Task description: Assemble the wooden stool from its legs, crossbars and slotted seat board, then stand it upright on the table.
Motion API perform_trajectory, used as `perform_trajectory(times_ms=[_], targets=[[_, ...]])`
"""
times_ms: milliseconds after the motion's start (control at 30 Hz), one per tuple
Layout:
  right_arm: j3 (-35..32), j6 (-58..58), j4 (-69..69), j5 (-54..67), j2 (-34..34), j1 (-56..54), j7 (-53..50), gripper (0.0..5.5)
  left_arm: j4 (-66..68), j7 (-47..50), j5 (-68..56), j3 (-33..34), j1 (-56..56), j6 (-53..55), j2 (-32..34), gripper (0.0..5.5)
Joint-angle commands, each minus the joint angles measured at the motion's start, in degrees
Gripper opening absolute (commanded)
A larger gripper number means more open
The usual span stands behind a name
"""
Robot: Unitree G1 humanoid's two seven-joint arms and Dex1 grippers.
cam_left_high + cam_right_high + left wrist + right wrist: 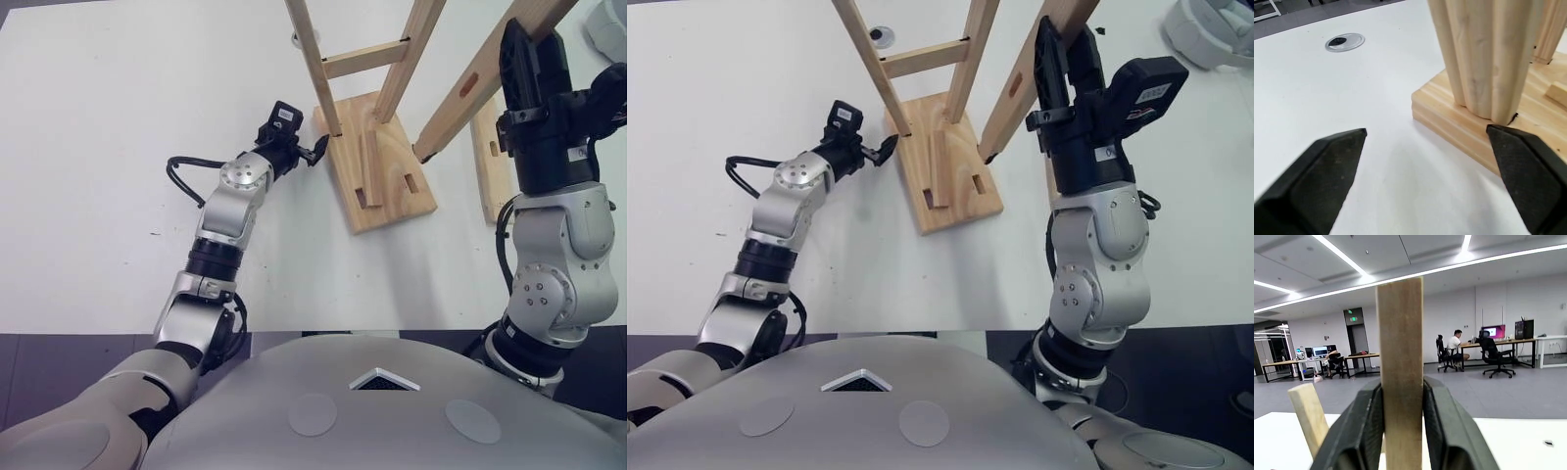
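Two legs (315,59) stood slotted in the board (392,186) on the table (118,147). Right gripper (1063,73) clamped a third leg (460,93), tilted; left gripper (315,150) gaped empty at the board's corner. Unbraced, the board could skid and topple.

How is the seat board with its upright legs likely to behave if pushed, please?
Probably stiff: the seat board looks like thick solid wood. It would likely slide on the smooth table. The tall legs standing in it may make it apt to tip.
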Motion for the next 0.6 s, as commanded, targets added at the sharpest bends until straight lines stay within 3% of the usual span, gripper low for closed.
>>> perform_trajectory(times_ms=[33,300,600], targets=[[2.6,-5.8,2.1,-1.9,1.0,4.8,0.5,1.05,3.9,-1.7,1.2,0.1,-2.6,-0.1,1.2,4.51],[3.6,-13.7,8.0,0.6,3.7,10.4,1.5,1.05,12.2,-4.9,2.3,-0.4,-8.5,-2.9,1.3,4.51],[4.2,-17.8,10.3,0.5,2.0,12.3,3.0,1.05,19.7,-5.4,4.1,-0.8,-12.2,-6.5,1.7,4.51]])
